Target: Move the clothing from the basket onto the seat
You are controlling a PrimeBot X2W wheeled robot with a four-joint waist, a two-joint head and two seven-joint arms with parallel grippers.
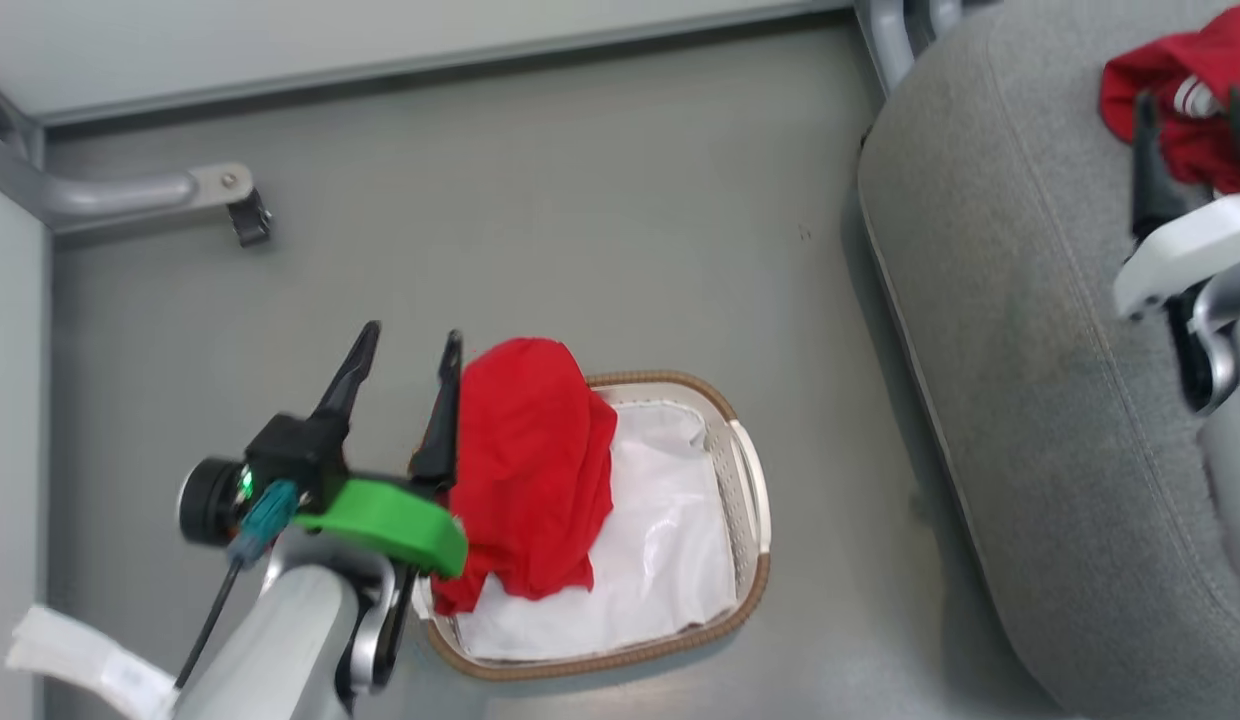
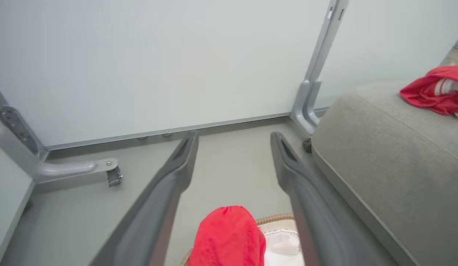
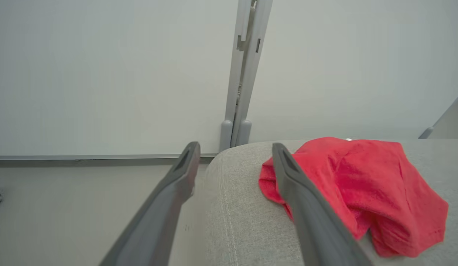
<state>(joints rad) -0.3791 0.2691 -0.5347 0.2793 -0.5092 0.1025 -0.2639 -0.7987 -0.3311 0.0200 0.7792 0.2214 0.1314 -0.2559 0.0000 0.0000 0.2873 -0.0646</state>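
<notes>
Left jaws: the left gripper is wide apart and empty. The plain red soft fabric garment hangs over the small oval white plastic basket, beside its right finger.
Right jaws: the right gripper is apart and empty. The red-and-white striped fabric garment lies on the large grey upholstered seat, by its right finger.
Advice: probably straddle the red bunch and pinch it high, away from the white cloth liner.
Views: the head view shows the liner; the left wrist view shows the bunch below the gap of the jaws.

You see one plain red fabric garment draped over the nine-o'clock rim of the white brown-rimmed oval basket. The red-and-white striped garment lies bunched on the grey upholstered seat, at two o'clock.
</notes>
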